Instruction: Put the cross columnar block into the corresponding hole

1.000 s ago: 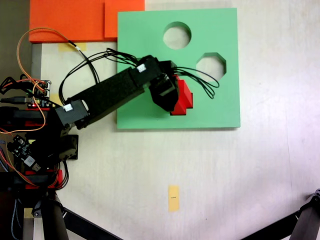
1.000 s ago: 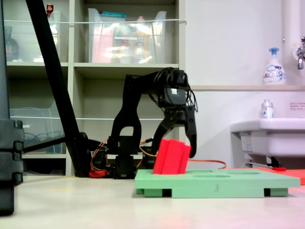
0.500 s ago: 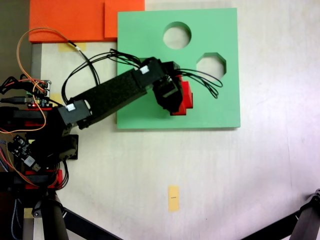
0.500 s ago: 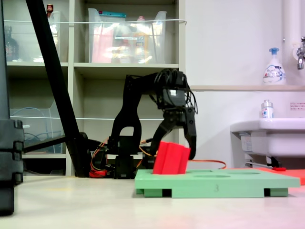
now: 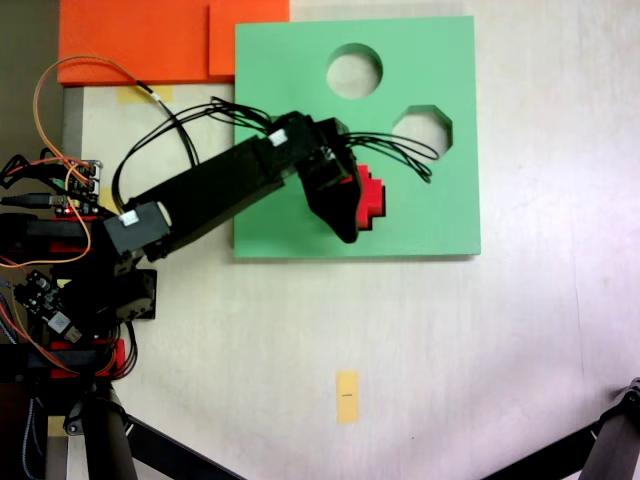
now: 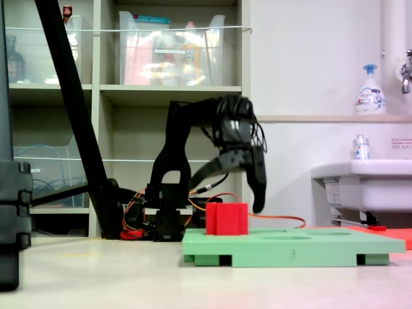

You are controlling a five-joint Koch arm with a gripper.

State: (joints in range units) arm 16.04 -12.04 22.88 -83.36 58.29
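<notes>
The red cross columnar block (image 6: 226, 219) stands upright, partly sunk in the green foam board's (image 5: 440, 210) plus-shaped hole, while the tool (image 6: 233, 188) hangs spread wide above it, holding nothing; likely next: pressing the block flush.

One red block (image 5: 371, 197), upright in one green board (image 5: 290, 100). Two open cutouts on the board: one round hole (image 5: 354, 71), one octagonal hole (image 5: 422, 129). One robot arm (image 5: 215, 190). Two orange foam sheets (image 5: 140, 40) at far left. One yellow tag (image 5: 347, 396) near. One soap bottle (image 6: 369, 90) at right.
</notes>
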